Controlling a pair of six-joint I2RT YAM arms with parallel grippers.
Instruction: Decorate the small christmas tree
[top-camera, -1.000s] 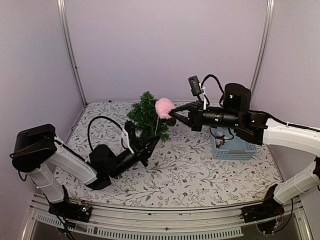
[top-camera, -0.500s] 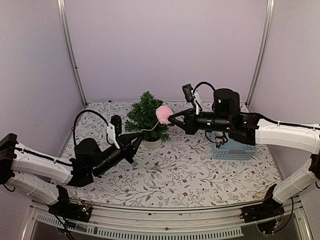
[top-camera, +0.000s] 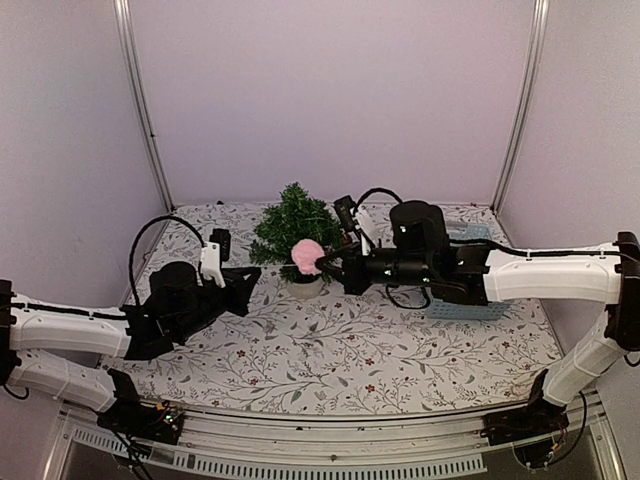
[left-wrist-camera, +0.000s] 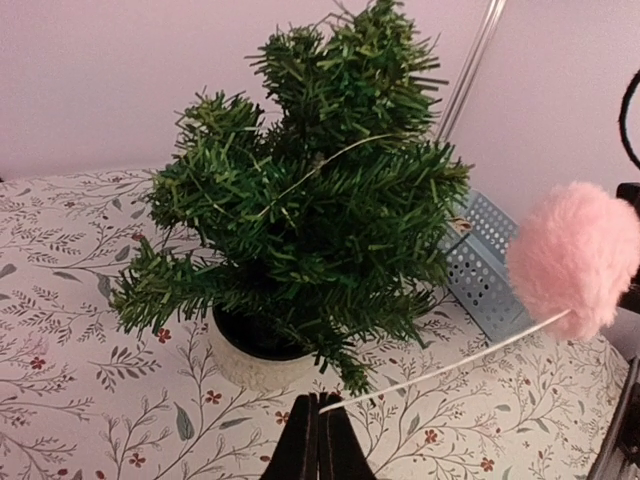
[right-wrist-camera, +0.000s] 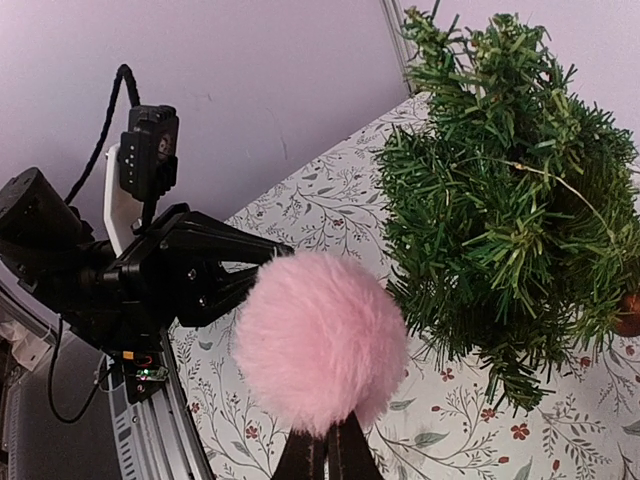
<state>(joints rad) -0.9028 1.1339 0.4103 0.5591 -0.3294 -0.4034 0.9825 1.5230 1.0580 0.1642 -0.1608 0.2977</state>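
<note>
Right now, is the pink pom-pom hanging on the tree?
No: the left wrist view shows the pink pom-pom clear of the small christmas tree, its string pinched in the left gripper.

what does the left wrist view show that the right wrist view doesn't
Only the left wrist: the white pot, the blue basket, and the left gripper shut on a thin cord running to the pink pom-pom. Only the right wrist: the left arm's wrist camera from the front, and the right gripper shut on the pom-pom's base. Both: the small christmas tree, the pom-pom and the floral table cover.
</note>
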